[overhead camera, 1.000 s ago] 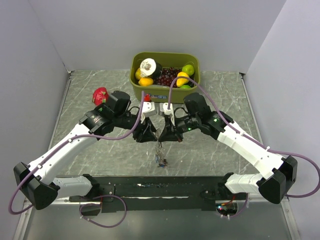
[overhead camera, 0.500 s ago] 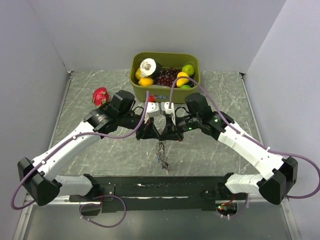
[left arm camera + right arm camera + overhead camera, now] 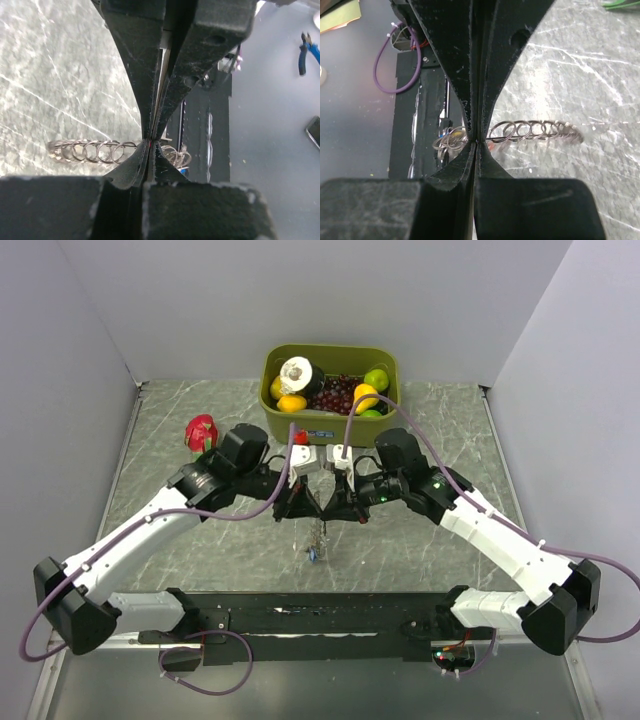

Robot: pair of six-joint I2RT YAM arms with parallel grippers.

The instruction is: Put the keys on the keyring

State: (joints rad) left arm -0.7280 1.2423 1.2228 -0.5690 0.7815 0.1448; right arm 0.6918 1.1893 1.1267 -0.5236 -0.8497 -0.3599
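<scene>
Grey metal keyring (image 3: pixel 92 151) hangs mid-air, left gripper (image 3: pixel 150 145) and right gripper (image 3: pixel 476 141) both clamped on it; keys (image 3: pixel 315 554) dangle below. Threading step: next likely needs prising a coil open.

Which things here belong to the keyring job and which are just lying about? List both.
Job in hand:
- keyring, pinched between the left gripper and the right gripper
- keys, dangling below the grippers

Lying about:
- green bin filled with fruit
- red fruit on the table beside the left arm
- blue-handled pliers off the table
</scene>
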